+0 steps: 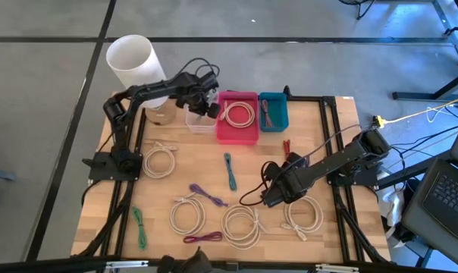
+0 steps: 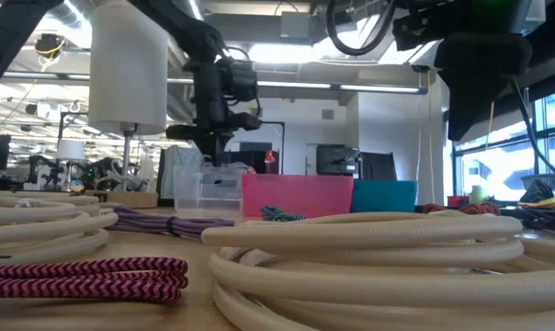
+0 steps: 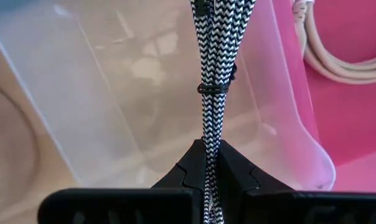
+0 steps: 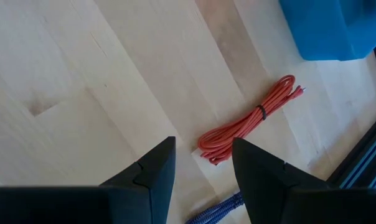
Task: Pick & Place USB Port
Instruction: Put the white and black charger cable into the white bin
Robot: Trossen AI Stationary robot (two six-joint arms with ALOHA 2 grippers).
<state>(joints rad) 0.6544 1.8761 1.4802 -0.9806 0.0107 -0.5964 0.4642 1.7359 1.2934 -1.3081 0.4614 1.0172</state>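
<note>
Two-arm workstation seen from overhead, table level and both wrists. The left gripper (image 1: 206,102) is held above the clear plastic bin (image 1: 199,121) at the far edge of the wooden table (image 1: 161,201); its fingers (image 3: 194,171) are pressed together on a black-and-white braided cable bundle (image 3: 218,74), bound by a small black tie, which hangs over the bin's interior. Whether the bundle touches the bin floor cannot be told. Just beside the clear bin stands the pink bin (image 1: 237,130), which contains a coiled cream cable (image 1: 237,114); next to that is the teal bin (image 1: 274,112), holding thin cords. A white cylinder (image 1: 133,61) is near the left arm's far side.

The right gripper (image 4: 203,163) is poised over the table's right-hand middle area, jaws apart and holding nothing; directly ahead of it lies a bundled red-orange cable (image 4: 247,121), tied at its middle and resting on the wood near the teal bin's corner.

Loose on the table: several cream cable coils (image 1: 241,224), a purple cable (image 1: 207,196), a teal cable (image 1: 230,171), a green cable (image 1: 140,227) and a magenta-and-black braided cable (image 1: 203,238).
</note>
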